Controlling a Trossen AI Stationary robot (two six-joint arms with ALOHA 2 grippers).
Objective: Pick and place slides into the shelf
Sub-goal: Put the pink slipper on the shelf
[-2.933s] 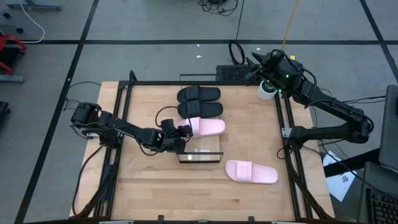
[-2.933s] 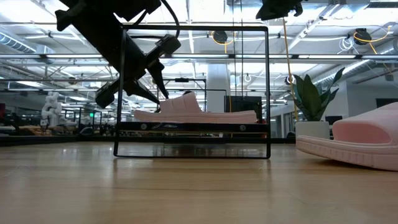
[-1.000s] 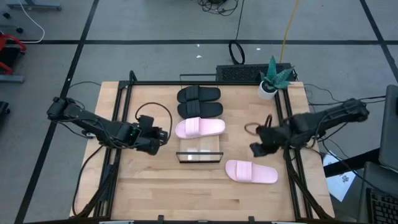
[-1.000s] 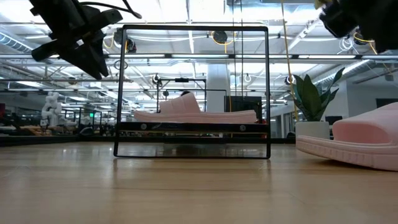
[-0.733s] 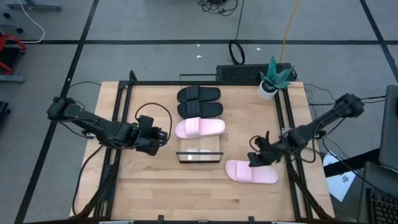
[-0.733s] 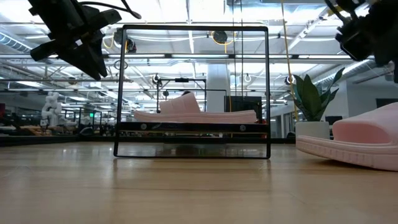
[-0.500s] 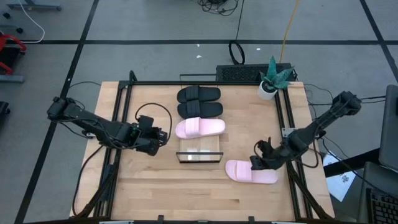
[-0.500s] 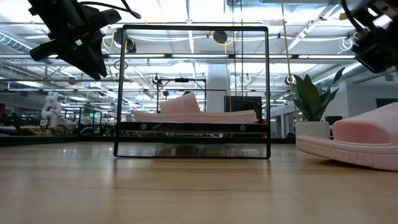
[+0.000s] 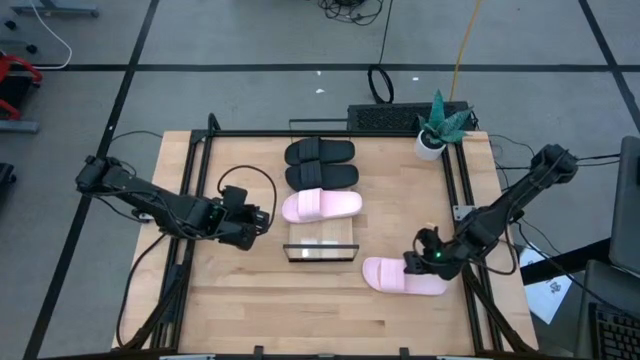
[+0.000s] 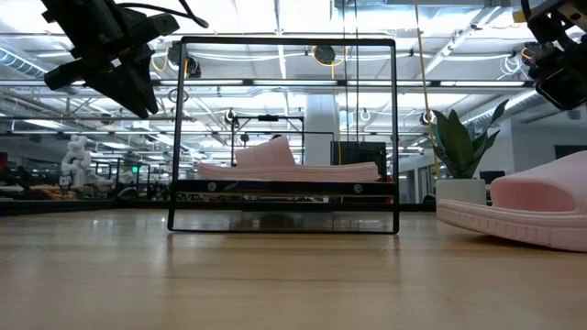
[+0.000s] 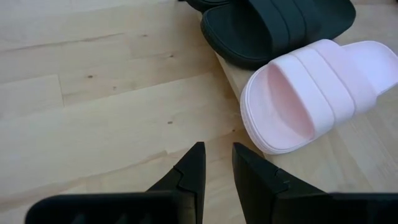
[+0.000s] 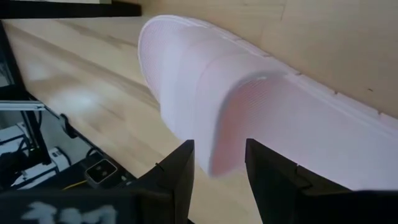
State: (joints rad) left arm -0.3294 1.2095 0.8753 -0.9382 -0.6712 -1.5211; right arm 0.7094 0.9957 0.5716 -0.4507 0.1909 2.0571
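R end effector (image 12: 219, 163) parted over pink slide (image 12: 261, 106), slide's far end cut off.

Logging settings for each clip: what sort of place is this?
Probably a robotics lab in an open industrial hall: a framed wooden table on taped concrete floor, ceiling trusses with strip lights, and another robot in the background.

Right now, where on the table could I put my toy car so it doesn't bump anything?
The near strip of tabletop, in front of the loose pink slide, is bare. So is the patch between the slide row and the potted plant. The middle is crowded: two black slides, a pink slide and the shelf frame. The left gripper and right gripper flank it.
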